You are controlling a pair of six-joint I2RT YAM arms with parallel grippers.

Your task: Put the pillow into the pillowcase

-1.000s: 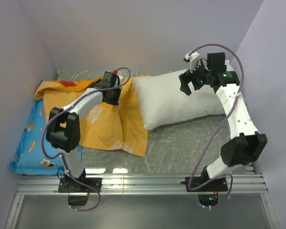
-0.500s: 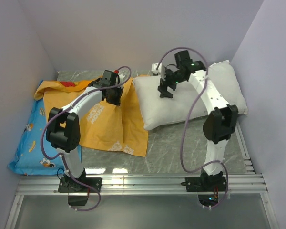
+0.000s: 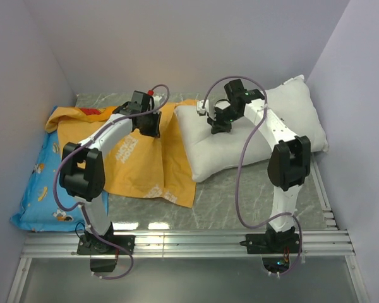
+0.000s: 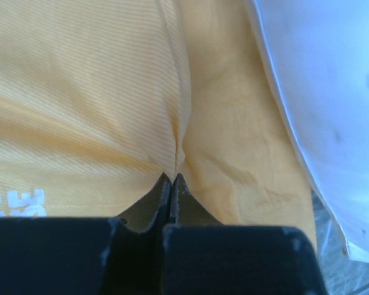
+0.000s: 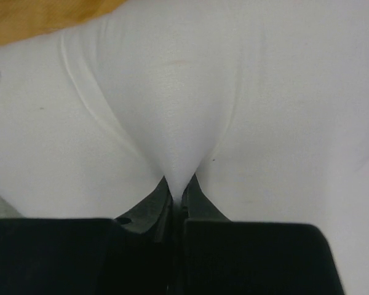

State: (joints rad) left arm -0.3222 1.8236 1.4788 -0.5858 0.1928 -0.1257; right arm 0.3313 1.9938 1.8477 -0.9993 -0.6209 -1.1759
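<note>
The white pillow (image 3: 252, 136) lies across the back right of the table, its left end beside the orange pillowcase (image 3: 145, 167). My right gripper (image 3: 218, 125) presses down near the pillow's left end, shut on a pinched fold of the white pillow (image 5: 178, 141). The left gripper (image 3: 148, 129) is shut on a fold of the pillowcase (image 4: 111, 92) near its right edge. In the left wrist view the fabric gathers into the closed left gripper (image 4: 173, 178), with the pillow (image 4: 320, 92) at the right. The right gripper (image 5: 178, 184) holds a cone of white cloth.
A blue cartoon-print cloth (image 3: 41, 183) lies at the left, partly under the orange case. Walls close in at the left (image 3: 19, 95), the back and the right. The marble tabletop (image 3: 240, 196) shows in front, and a metal rail (image 3: 189, 243) runs along the near edge.
The right arm swung left over the pillow, came down near its left end and shut its jaws on the cloth. The left arm stayed where it was.
</note>
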